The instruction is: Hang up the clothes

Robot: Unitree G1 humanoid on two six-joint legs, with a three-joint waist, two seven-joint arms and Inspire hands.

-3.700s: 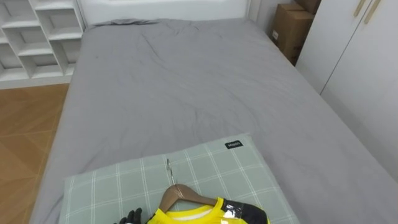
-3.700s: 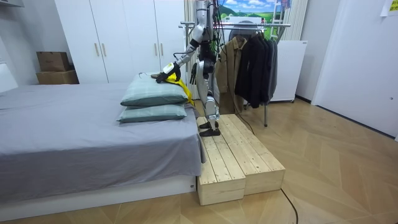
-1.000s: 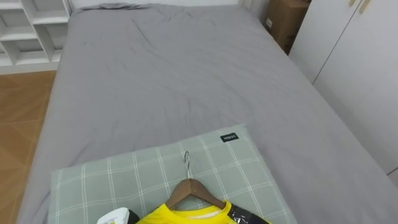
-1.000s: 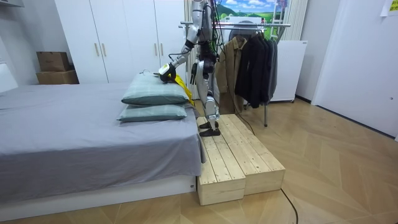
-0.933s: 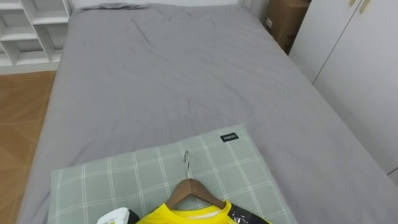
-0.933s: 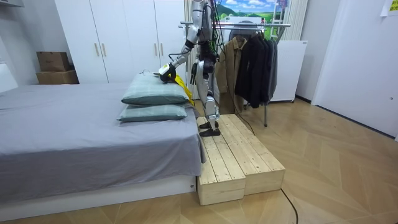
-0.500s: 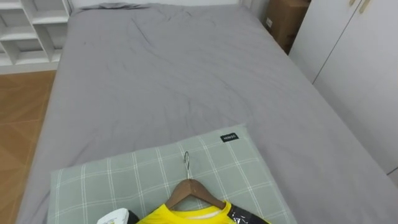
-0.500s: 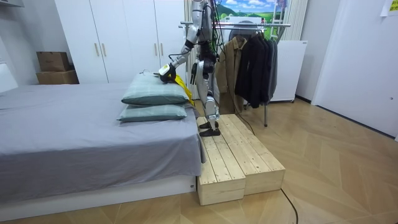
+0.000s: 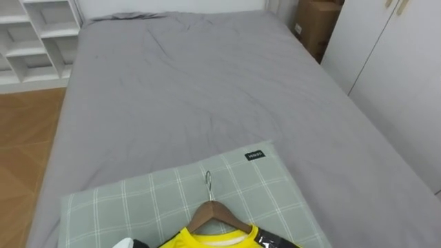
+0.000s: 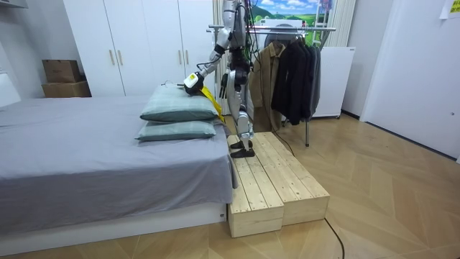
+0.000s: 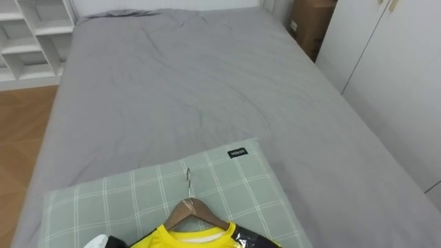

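A yellow shirt (image 9: 207, 241) on a wooden hanger (image 9: 218, 212) hangs low over a green checked pillow (image 9: 138, 200), and the hanger's metal hook (image 9: 207, 180) points towards the bed. My left hand (image 9: 135, 244) sits at the shirt's left shoulder on the bottom edge of the eye views. In the room view my left hand (image 10: 190, 81) is held out over the stacked pillows (image 10: 176, 108), shut on the yellow shirt (image 10: 210, 101), which trails down from it. My right hand (image 10: 223, 90) stays close to my body. I stand on a wooden platform (image 10: 277, 187) at the foot of the bed.
The grey bed (image 9: 193, 89) stretches ahead. A clothes rack (image 10: 287, 29) with dark coats (image 10: 295, 72) stands behind me. White wardrobe doors (image 9: 400, 83) and a cardboard box (image 9: 313, 24) lie to the right, white shelves (image 9: 34, 34) to the left.
My left hand has lifted the shirt slightly above the pillows. The eye view has shifted a little, so the hand sits lower in it.
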